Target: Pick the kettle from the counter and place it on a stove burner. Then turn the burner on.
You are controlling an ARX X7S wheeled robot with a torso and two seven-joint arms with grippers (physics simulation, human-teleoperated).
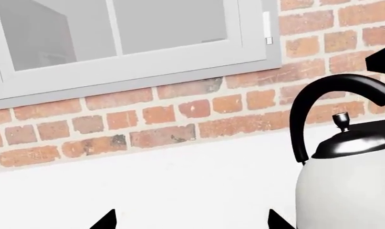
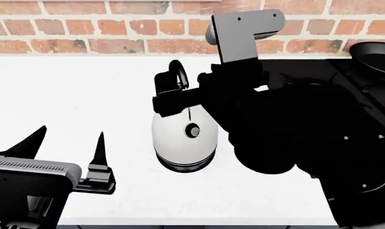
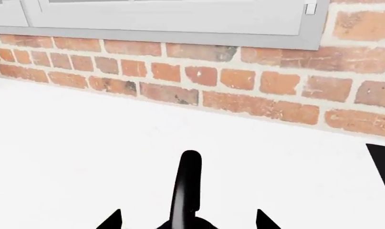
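Now you are hovering the right end effector [image 3: 187, 220], fingers spread, astride the kettle [image 2: 182, 138] handle [image 3: 186, 186] on the desk [image 2: 71, 90]; sink until the arch is centred, then pinch. Left end effector [image 2: 68, 143] is idling, spread.

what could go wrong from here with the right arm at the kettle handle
1. The right gripper straddles the thin arched handle with its fingertips apart; a close that lands off-centre might let the kettle swing or tip when lifted.
2. The right arm hides most of the cooktop in the head view, so carrying toward the stove burner would be partly blind, and the frying pan sits at that far corner.
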